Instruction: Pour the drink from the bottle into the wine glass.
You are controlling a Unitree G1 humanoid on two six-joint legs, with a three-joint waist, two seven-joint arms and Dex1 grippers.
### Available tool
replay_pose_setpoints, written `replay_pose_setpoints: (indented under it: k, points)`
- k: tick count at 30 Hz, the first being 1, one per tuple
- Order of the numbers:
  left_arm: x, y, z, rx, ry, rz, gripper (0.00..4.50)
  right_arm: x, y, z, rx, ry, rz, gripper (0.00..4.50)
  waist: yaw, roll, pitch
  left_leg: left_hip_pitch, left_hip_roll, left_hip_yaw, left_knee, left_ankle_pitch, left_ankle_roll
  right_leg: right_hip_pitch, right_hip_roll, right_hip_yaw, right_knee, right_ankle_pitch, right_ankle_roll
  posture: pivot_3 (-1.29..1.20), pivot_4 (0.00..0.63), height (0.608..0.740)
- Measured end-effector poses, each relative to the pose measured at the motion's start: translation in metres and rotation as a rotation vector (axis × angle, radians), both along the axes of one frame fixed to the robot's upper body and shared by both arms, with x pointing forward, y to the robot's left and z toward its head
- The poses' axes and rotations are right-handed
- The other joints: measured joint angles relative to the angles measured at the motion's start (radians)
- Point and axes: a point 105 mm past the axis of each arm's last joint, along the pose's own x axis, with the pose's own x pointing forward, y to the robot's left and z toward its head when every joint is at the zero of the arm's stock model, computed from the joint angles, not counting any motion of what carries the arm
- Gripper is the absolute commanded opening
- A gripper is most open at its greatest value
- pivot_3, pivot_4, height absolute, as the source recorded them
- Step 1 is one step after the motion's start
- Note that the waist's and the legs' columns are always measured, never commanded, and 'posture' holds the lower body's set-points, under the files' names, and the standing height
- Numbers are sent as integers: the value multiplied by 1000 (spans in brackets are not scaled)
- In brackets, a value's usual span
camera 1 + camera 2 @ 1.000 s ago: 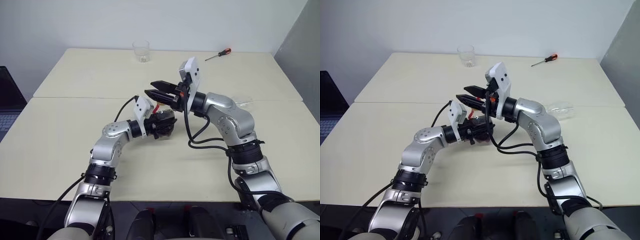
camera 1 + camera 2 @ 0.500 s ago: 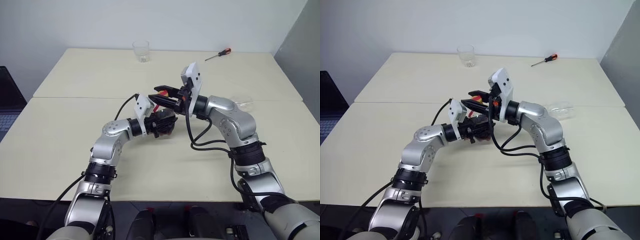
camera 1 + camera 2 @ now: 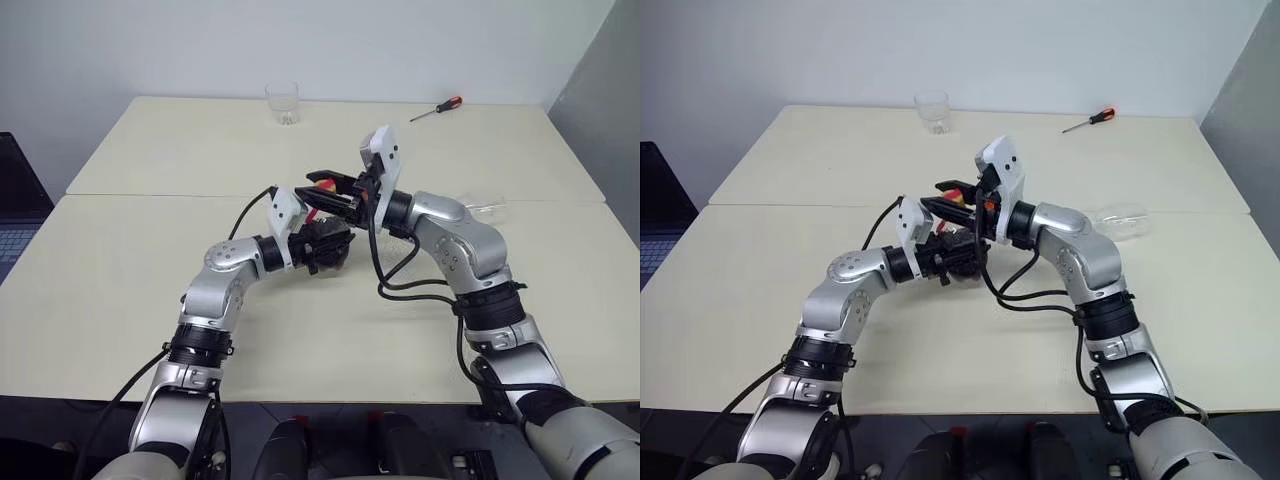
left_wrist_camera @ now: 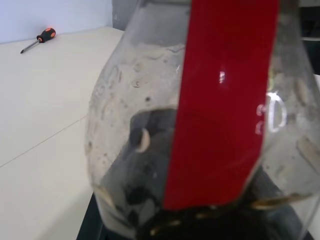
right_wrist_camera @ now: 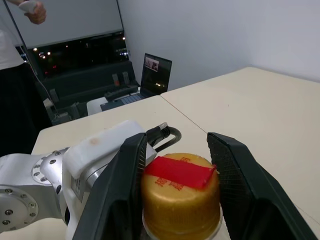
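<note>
Two grippers meet over the middle of the table (image 3: 150, 300), and every place below is given from the bottle (image 3: 325, 245) they share. The left gripper (image 3: 318, 250) is clamped round its bulbous body, holding it raised just above the tabletop; in the left wrist view the clear wall, the red label band and the dark drink (image 4: 145, 190) at the bottom sit right against the camera. The right gripper (image 5: 175, 175) reaches in from the other side, its two black fingers (image 5: 120, 195) bracketing the yellow-and-red cap (image 5: 181, 192) with a narrow gap on each side (spread, not yet pinching). The step in hand looks like uncapping. To do it well, the right fingers should close squarely on the cap's sides, low enough not to slip off its top, then twist while the left grip keeps the body from turning; the bottle should stay upright so nothing spills once the cap loosens. The wine glass (image 3: 485, 207) seems to lie on its side well to the bottle's right, a tumbler (image 3: 283, 102) stands far behind, a screwdriver (image 3: 436, 108) further back and right
</note>
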Motion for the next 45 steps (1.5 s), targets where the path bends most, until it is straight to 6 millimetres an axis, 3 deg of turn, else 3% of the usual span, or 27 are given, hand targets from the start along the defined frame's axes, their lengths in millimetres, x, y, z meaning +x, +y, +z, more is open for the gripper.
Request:
replay_pose_setpoints:
  k: [45]
  points:
    - [0,-1,2,0,-6,-5,1660,1,1,12,25,-14,-5,2031,0,0,0,0,0,0,0,0,0,0,0,0,0,0,0,0,150,740]
